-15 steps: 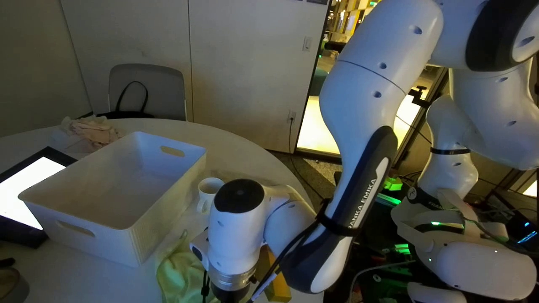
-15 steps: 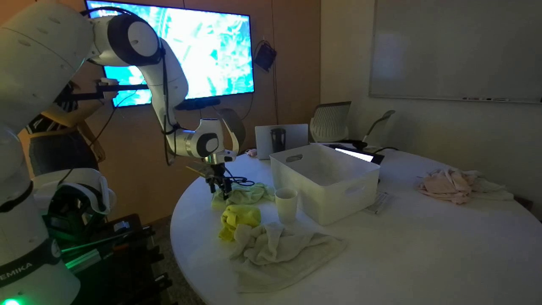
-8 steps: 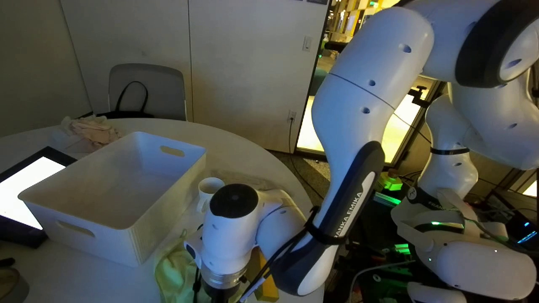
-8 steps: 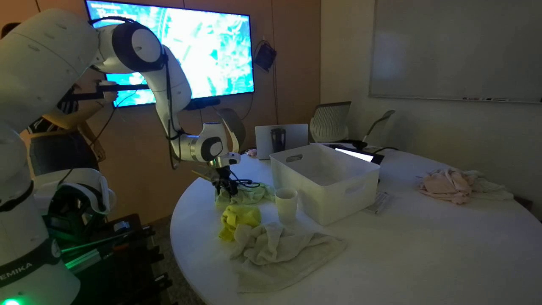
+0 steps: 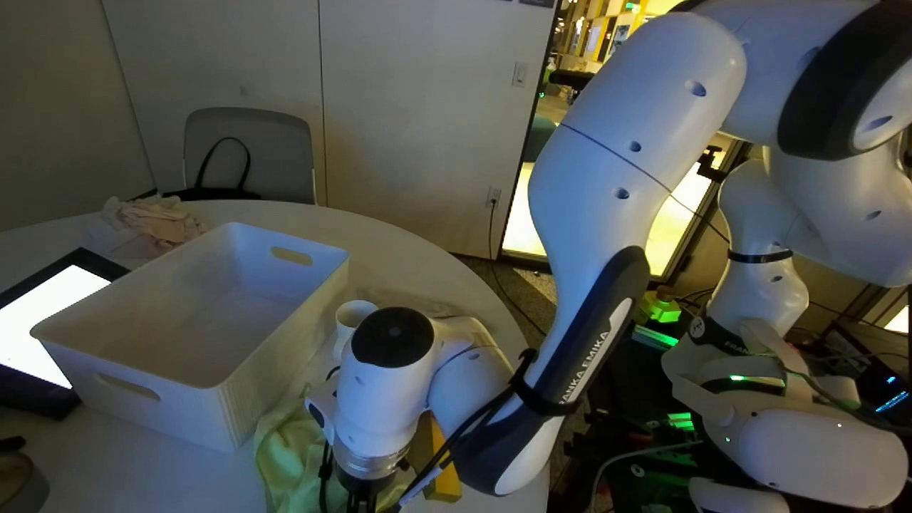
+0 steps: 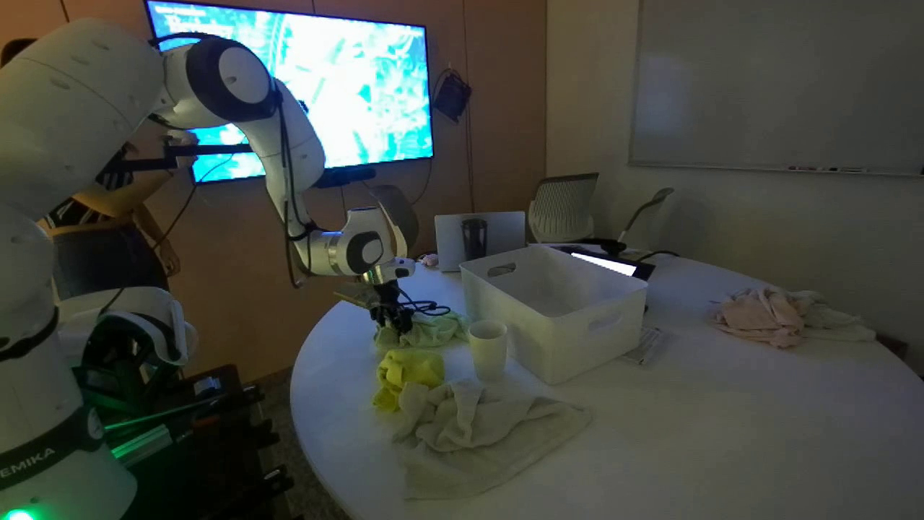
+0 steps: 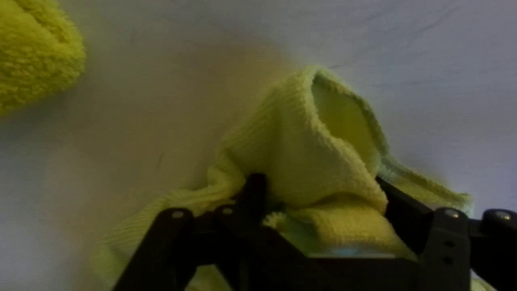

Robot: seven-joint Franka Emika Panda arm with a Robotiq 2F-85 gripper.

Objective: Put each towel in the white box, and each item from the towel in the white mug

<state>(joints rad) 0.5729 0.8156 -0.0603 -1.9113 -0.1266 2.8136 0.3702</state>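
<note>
Brown and pale walls (image 6: 498,108), dimly lit, carry a big bright screen (image 6: 368,83) and a whiteboard (image 6: 779,87). A round white table (image 6: 686,433) spreads across the foreground. The white box (image 5: 274,370) stands on it, no towel showing inside, so the work looks barely begun. A rumpled pale grey cloth (image 6: 476,440), a pale yellow-green towel (image 7: 295,153) and a bright yellow cloth (image 6: 410,368) lie nearby, seemingly all left to go in. The gripper (image 7: 319,182) points down at the yellow-green towel, jaws parted either side of a fold, no firm pinch visible. The white mug (image 6: 488,354) stands upright beside the box, too dark inside to tell whether it holds any item.
</note>
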